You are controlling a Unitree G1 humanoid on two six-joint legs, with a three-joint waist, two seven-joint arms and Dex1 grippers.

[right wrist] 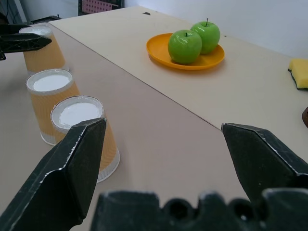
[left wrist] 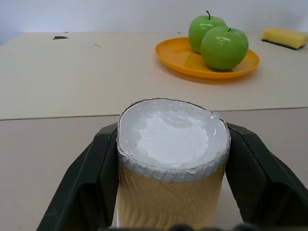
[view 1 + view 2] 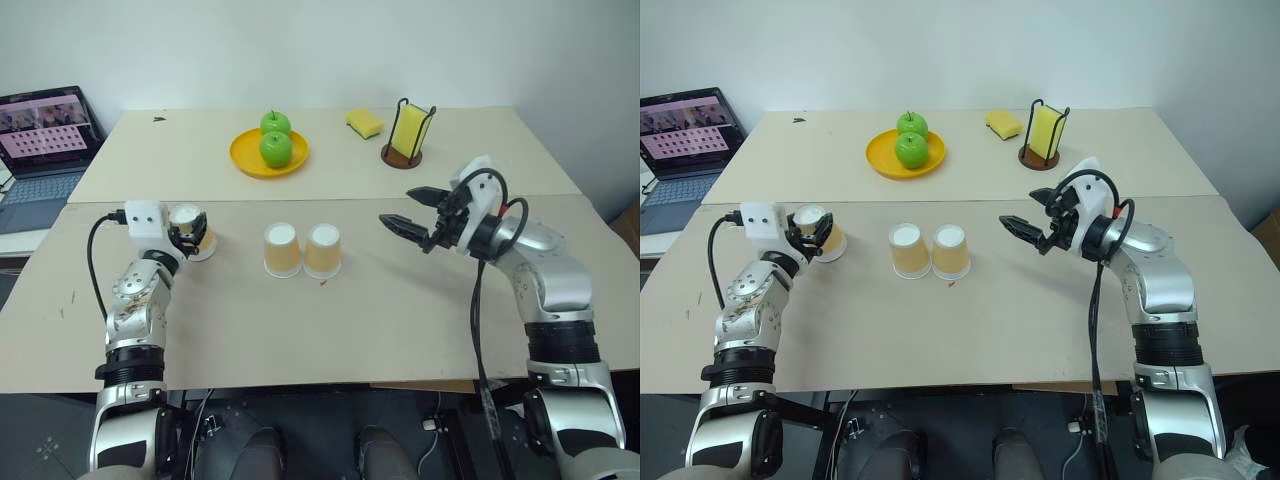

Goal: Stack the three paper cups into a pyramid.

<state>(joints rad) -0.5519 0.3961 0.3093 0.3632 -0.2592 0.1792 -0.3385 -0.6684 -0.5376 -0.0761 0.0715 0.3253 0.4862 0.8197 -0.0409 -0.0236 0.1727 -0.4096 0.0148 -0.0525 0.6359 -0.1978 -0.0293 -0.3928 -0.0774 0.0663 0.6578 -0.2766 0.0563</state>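
- Two beige tables (image 3: 400,320) abut; a laptop (image 3: 45,140) sits off the far-left corner.
- Left gripper (image 3: 188,232), near the left edge, is clamped on one inverted paper cup (image 2: 171,163).
- Right gripper (image 3: 412,208) hovers level, jaws wide, empty.
- Two more inverted cups (image 3: 302,250) stand touching at mid-table.
- An orange plate (image 3: 245,155) holds two green apples (image 3: 276,140).

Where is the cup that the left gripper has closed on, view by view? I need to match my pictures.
Left eye view: the gripped cup, left of the two base cups.
Right eye view: the same cup, between the left gripper's fingers.
Left wrist view: front and centre, upside down.
Right wrist view: the farthest cup in the row.
Shared landmark: the orange plate bearing two green apples.
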